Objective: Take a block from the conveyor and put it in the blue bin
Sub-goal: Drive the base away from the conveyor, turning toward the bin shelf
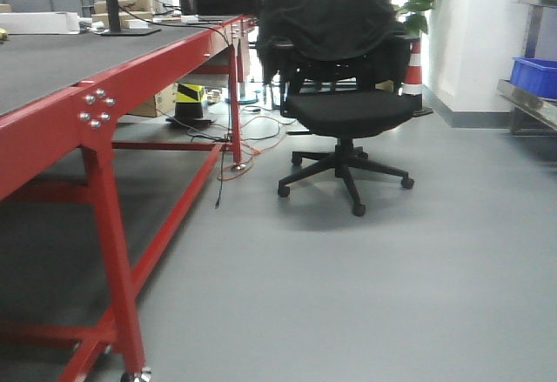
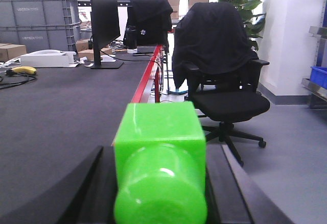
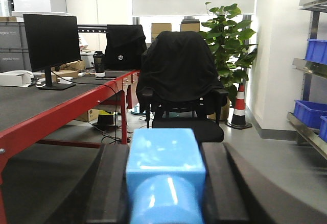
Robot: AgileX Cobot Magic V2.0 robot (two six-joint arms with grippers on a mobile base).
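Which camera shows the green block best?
The left wrist view: the green block fills the foreground, held by the left gripper. The front-facing view shows none of it; the right wrist view shows only a blue block in the right gripper.

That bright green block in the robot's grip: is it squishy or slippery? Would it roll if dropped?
Probably stiff: the green block shows crisp edges between the jaws. Its glossy highlights suggest smooth plastic, so perhaps slippery. The flat cube faces should resist rolling, though its rounded front part might roll.
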